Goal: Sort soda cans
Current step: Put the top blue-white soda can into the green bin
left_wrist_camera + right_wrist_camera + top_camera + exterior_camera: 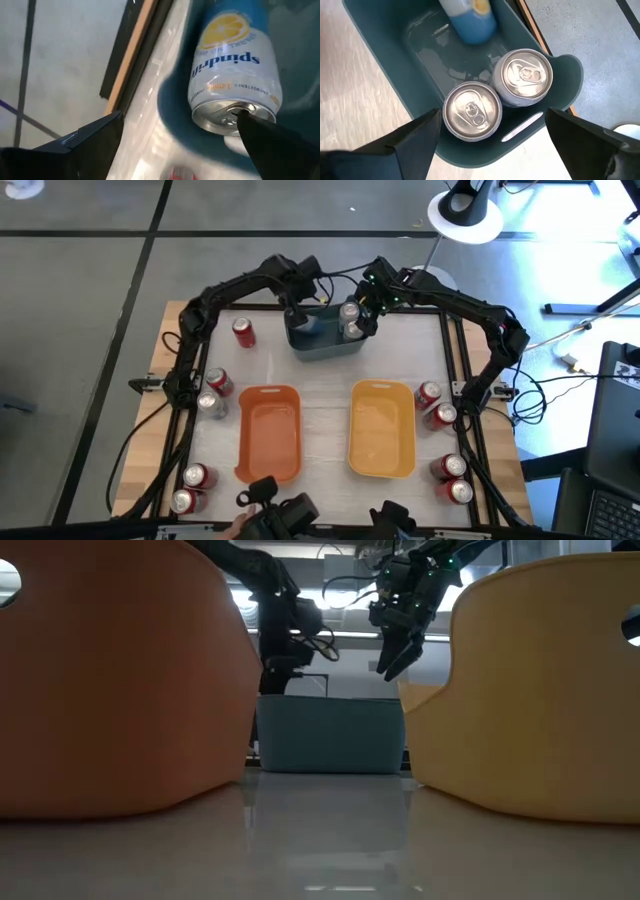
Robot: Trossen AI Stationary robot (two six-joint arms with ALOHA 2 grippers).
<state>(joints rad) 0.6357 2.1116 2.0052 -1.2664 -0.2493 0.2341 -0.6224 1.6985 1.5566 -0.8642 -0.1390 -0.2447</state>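
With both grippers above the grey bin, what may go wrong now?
1. The left gripper and right gripper hang close together over the small bin; the arms might collide.
2. Two upright cans touch; grasping one may topple the other.
3. The lying can may roll.

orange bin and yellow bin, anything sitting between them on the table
Nothing: the high view shows bare tabletop between the orange bin and yellow bin.
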